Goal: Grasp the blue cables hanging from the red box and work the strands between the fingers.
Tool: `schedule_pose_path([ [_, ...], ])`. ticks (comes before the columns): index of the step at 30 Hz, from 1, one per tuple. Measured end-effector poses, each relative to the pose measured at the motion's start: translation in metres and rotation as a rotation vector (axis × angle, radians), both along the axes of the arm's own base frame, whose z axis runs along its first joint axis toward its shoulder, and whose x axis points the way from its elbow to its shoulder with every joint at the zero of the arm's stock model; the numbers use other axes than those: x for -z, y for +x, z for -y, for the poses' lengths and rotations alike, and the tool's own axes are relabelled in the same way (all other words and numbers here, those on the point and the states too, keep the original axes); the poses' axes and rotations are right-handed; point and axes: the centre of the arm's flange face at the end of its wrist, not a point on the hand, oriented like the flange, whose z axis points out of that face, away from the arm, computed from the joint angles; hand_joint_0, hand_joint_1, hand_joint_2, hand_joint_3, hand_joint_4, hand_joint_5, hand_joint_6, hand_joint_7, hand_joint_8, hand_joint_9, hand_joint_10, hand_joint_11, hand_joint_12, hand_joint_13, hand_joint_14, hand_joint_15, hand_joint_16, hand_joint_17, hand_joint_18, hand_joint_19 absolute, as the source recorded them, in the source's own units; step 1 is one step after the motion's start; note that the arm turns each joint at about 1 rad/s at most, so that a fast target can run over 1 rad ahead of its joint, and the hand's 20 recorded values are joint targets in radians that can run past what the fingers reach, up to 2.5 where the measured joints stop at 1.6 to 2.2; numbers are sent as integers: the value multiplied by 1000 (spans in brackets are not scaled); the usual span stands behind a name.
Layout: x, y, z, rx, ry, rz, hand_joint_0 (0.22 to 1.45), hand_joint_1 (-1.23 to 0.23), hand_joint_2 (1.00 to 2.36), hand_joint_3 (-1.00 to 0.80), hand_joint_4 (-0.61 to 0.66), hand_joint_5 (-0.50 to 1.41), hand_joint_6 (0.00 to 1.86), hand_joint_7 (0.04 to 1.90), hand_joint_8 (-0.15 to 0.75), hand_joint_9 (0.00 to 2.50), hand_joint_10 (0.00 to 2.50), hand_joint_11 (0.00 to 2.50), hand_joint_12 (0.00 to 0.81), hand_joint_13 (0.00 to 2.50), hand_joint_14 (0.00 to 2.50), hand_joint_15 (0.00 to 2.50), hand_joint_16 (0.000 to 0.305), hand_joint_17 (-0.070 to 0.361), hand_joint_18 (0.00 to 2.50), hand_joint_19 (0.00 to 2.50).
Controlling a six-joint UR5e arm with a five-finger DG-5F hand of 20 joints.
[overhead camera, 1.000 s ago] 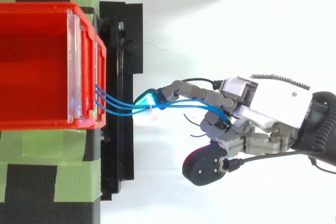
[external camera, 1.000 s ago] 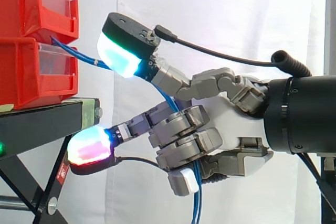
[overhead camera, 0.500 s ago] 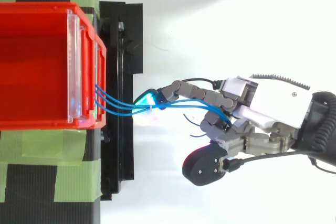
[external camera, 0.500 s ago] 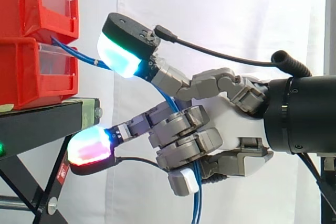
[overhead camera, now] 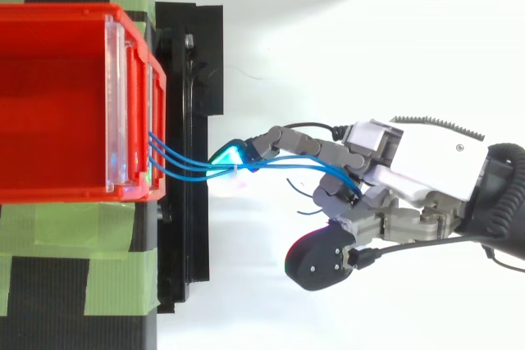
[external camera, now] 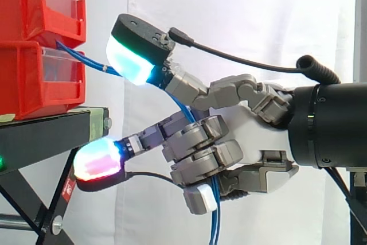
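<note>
Reaches in from the right of the red box (external camera: 28, 81) with the hand (external camera: 255, 133), wrist level and palm turned toward the box. Stretches one long finger up and toward the box, ending in a cyan-green pad (external camera: 129, 61) near the box front, about level with its upper rim. Stretches another finger lower, with its red-and-magenta pad (external camera: 97, 162) below the box, just beside the edge of the black stand (external camera: 46, 133) that carries the box. Curls the middle fingers (external camera: 198, 136) tight between those two, clamped on the blue cables (external camera: 80, 57).

Has the cables leaving the front of the box near its top, running right and slightly down past the cyan-green pad and slipping behind the upper finger. Threads them on through the curled fingers and lets them hang straight down, well to the right of the box and lower than it.

Seen from above, fans the cables (overhead camera: 184, 165) out of the box front as separate strands. Gathers them at a small white tie (overhead camera: 238, 171) to the right of the box, beside the glowing tip, then carries them on into the hand (overhead camera: 426, 161). Leaves both pads apart from the box. Sets it all before a white curtain (external camera: 241, 21) to the right of the box.
</note>
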Motion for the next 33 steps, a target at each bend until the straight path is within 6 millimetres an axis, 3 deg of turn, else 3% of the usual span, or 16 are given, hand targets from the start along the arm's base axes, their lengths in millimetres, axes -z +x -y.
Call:
schedule_pose_path([
  [14, -5, 0, -2, -2, 6, 0, 694, -527, 1000, -1000, 260, 67, 10, 1027, 445, 1770, 2500, 2500, 688, 2057, 2500, 1811, 238, 178, 2500, 718],
  [18, -17, 7, -4, 2, 7, 0, 695, -530, 1000, -1000, 255, 76, 10, 1031, 445, 1770, 2500, 2500, 688, 2057, 2500, 1811, 238, 178, 2500, 718],
  [25, -56, 26, 2, 30, 59, -15, 698, -536, 1000, -1000, 237, 96, 9, 1060, 445, 1770, 2500, 2500, 688, 2057, 2500, 1811, 238, 178, 2500, 718],
  [33, -60, 16, 15, 59, 94, -108, 712, -551, 1000, -1000, 207, 127, 10, 1111, 445, 1770, 2500, 2500, 688, 2057, 2500, 1811, 238, 178, 2500, 718],
])
